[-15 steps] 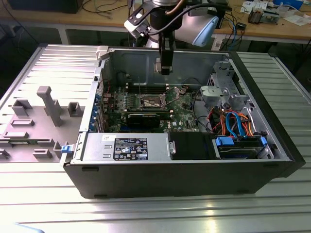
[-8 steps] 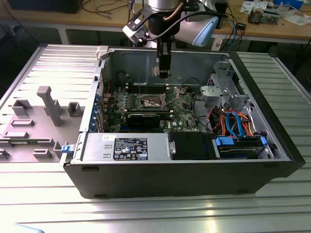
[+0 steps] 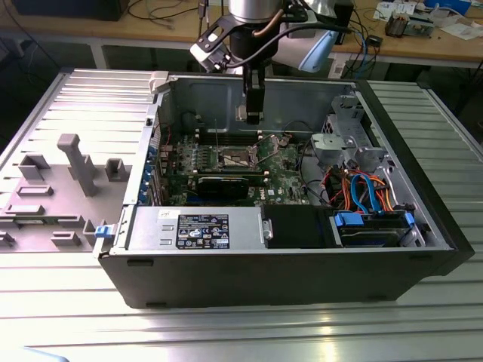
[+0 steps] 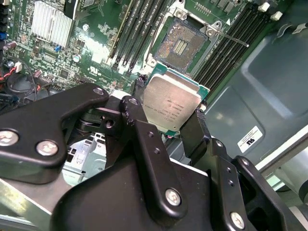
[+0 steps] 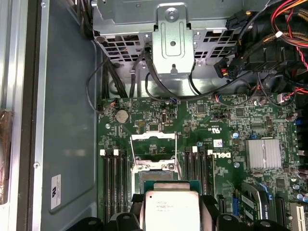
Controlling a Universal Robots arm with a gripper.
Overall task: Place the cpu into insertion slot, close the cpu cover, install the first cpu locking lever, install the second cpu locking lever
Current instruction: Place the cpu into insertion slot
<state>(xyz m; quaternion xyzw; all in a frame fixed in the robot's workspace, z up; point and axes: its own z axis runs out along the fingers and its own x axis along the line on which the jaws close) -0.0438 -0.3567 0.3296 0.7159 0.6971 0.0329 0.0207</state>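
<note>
My gripper (image 3: 253, 111) hangs inside the open computer case, above the motherboard, shut on the cpu (image 4: 172, 102). The chip is a flat silver-grey square held by its edges between two black fingers (image 4: 194, 131). Just beyond it lies the insertion slot (image 4: 182, 42), a square socket with a dark centre, uncovered. In the first wrist view the cpu (image 5: 171, 210) hovers at the slot's (image 5: 155, 177) near edge. The cpu cover (image 5: 154, 147) stands swung open behind the slot. A thin locking lever (image 4: 230, 38) sticks out beside the socket, unlatched.
Long memory slots (image 4: 139, 33) flank the socket on both sides. A black graphics card (image 3: 226, 183) lies in front of it, with a power supply (image 3: 192, 226) nearer still. A drive cage (image 3: 343, 143) and coloured cables (image 3: 362, 188) sit on the exterior view's right.
</note>
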